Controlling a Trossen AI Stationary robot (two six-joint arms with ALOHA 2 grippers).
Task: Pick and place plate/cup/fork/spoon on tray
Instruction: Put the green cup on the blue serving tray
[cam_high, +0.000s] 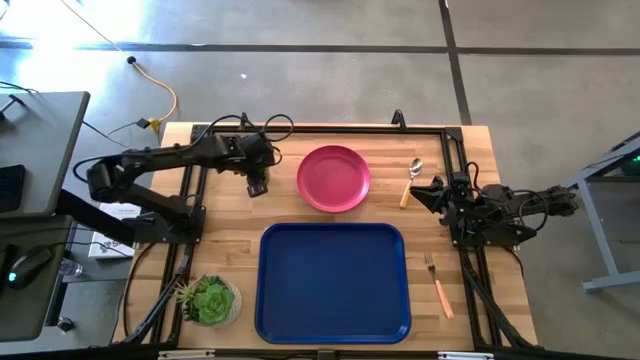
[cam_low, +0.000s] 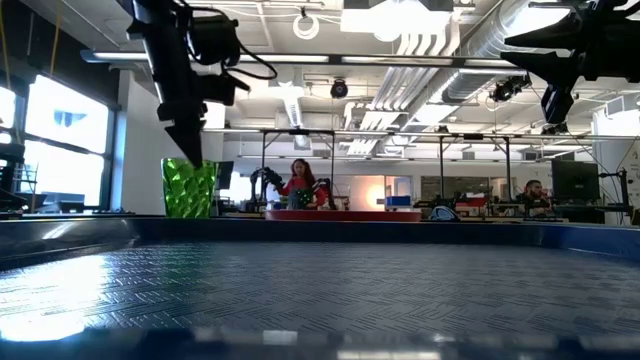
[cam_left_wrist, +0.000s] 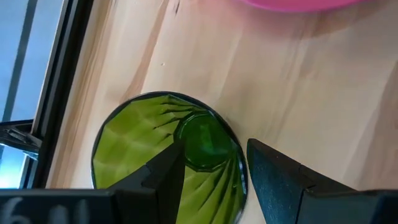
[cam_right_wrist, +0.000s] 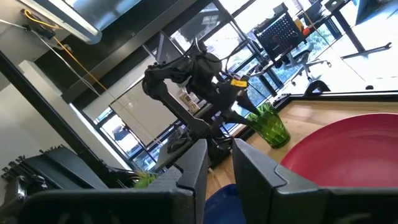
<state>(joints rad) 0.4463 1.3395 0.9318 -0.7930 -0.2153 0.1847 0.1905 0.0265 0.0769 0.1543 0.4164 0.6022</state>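
In the high view the left gripper (cam_high: 258, 187) sits above centre-left of the frame, directly over the cup (cam_left_wrist: 169, 158), its jaws open, one finger (cam_left_wrist: 163, 180) inside the rim and the other outside. The plate (cam_high: 334, 178) lies just right of it on the counter (cam_high: 230, 245). The tray (cam_high: 333, 282) fills the lower middle. The spoon (cam_high: 411, 180) lies right of the plate, the fork (cam_high: 438, 284) right of the tray. The right gripper (cam_high: 416, 194) hovers beside the spoon, jaws narrowly parted, holding nothing.
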